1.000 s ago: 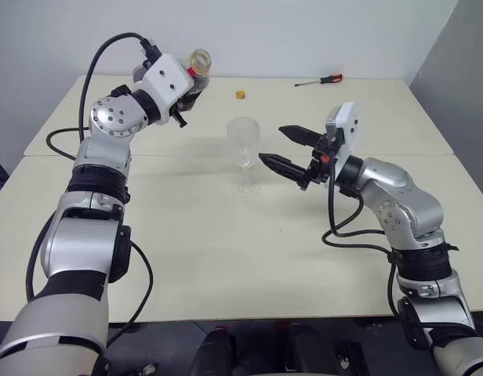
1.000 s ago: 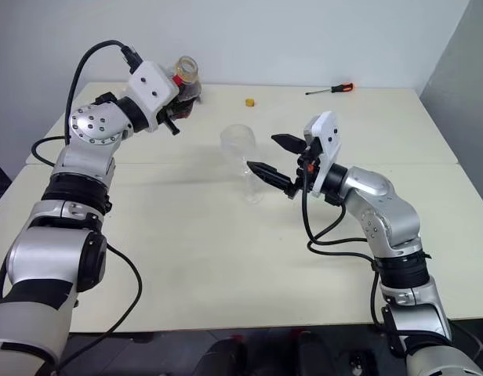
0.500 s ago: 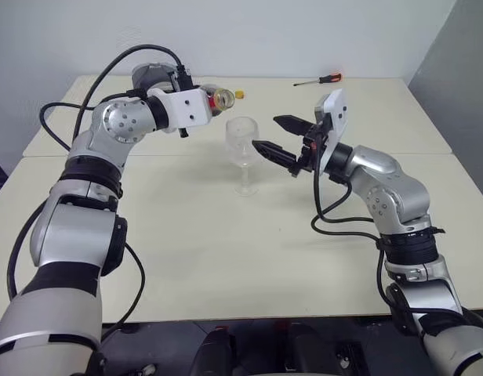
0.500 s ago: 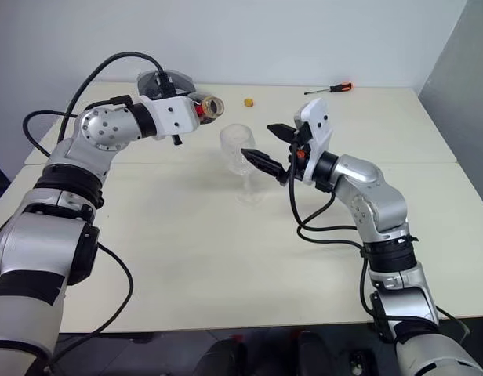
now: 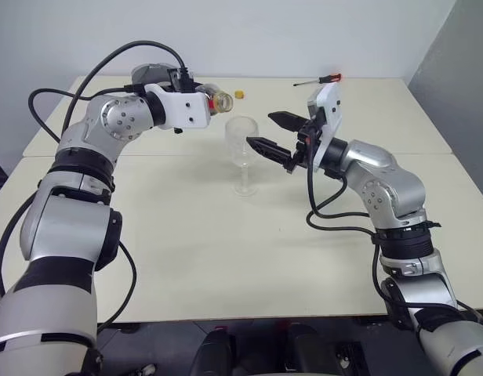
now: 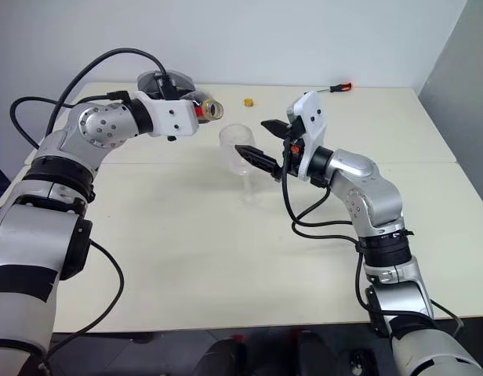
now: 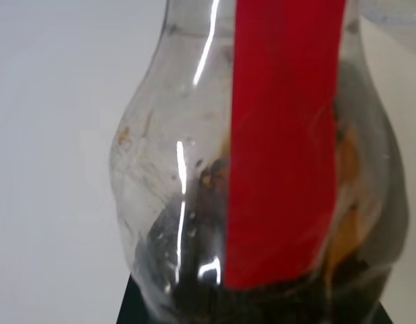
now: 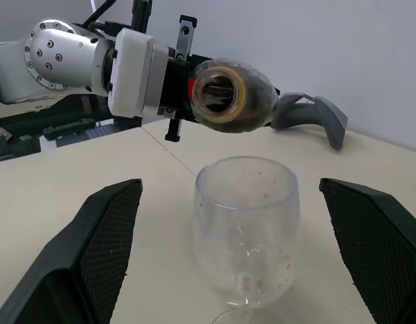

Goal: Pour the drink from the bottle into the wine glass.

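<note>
Two grippers flank the wine glass (image 5: 242, 153).
Left gripper (image 6: 196, 110) clamps the tipped bottle (image 8: 229, 96) (uncapped); right gripper (image 5: 271, 135) gapes wide, empty.

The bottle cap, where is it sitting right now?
In the left eye view, the small yellow cap lies on the far part of the table, behind the wine glass, just right of the bottle held in the left hand.

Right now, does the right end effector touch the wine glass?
Apart. The right wrist view shows the wine glass standing between the right end effector's open fingers, with bare table on both sides.
</note>
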